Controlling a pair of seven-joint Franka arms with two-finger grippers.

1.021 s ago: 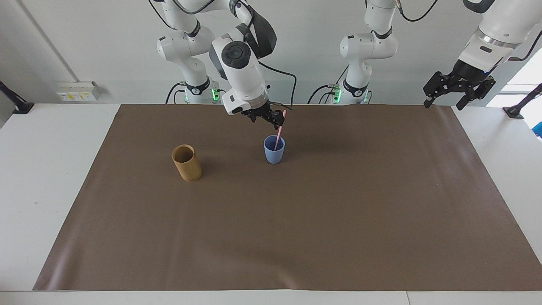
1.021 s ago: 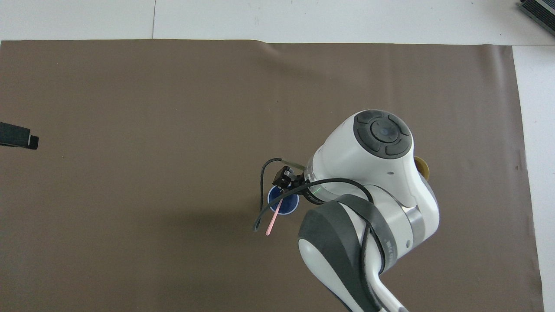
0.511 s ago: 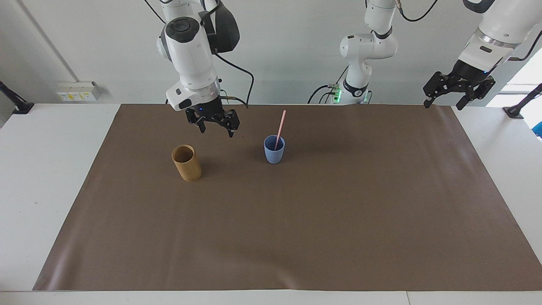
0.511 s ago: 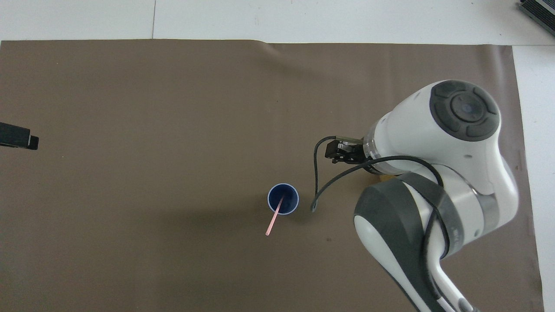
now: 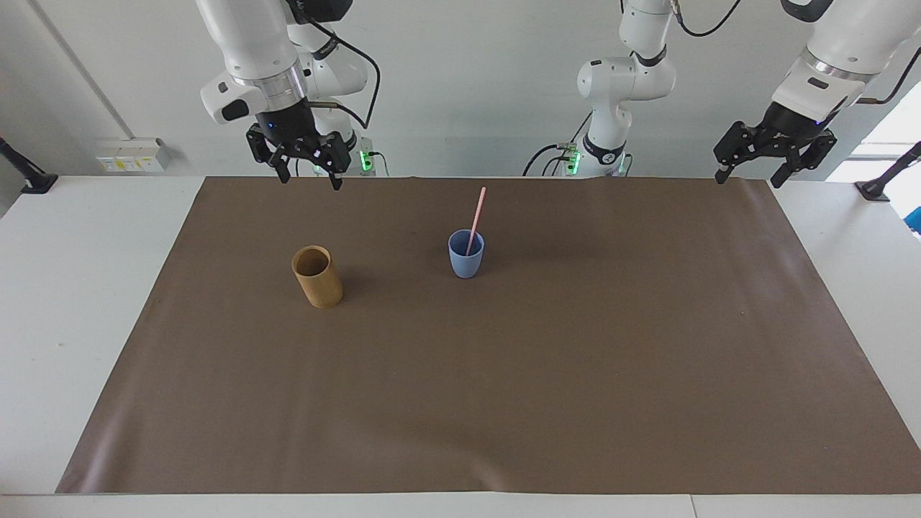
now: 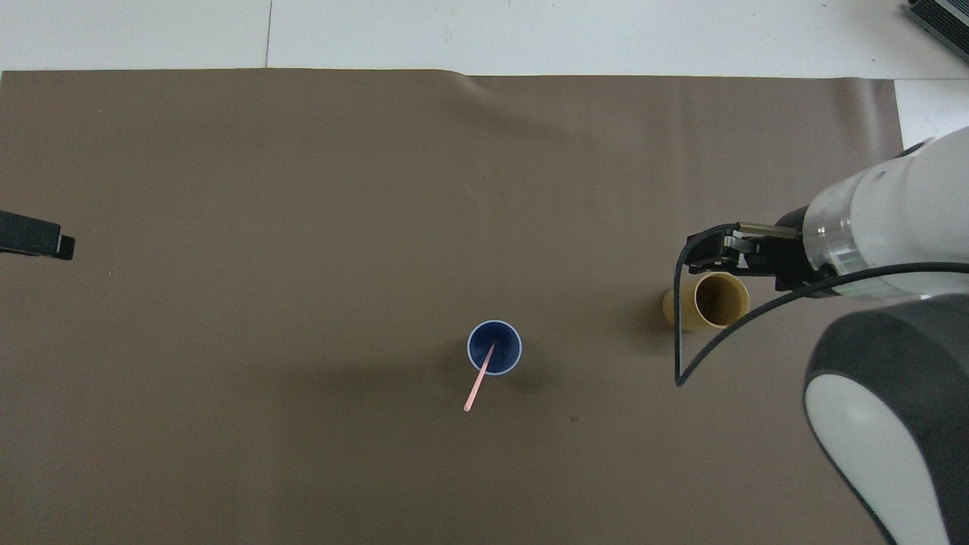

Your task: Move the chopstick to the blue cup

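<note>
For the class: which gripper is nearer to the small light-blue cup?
Right. The right gripper hangs above the mat near the tan cup, closer to the light-blue cup; the left gripper waits at its end.

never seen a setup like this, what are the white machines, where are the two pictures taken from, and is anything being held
The white machines are two robot arms, each ending in a two-fingered black claw. One picture looks across the table at them; the other looks down from above their end. On the brown mat stand a small light-blue cup and a tan bamboo-like cylinder cup toward the right arm's end. A thin pale pink chopstick leans in the blue cup. Nothing is held: the right claw hangs open high over the mat near the tan cup, and the left claw waits open at its own end.
</note>
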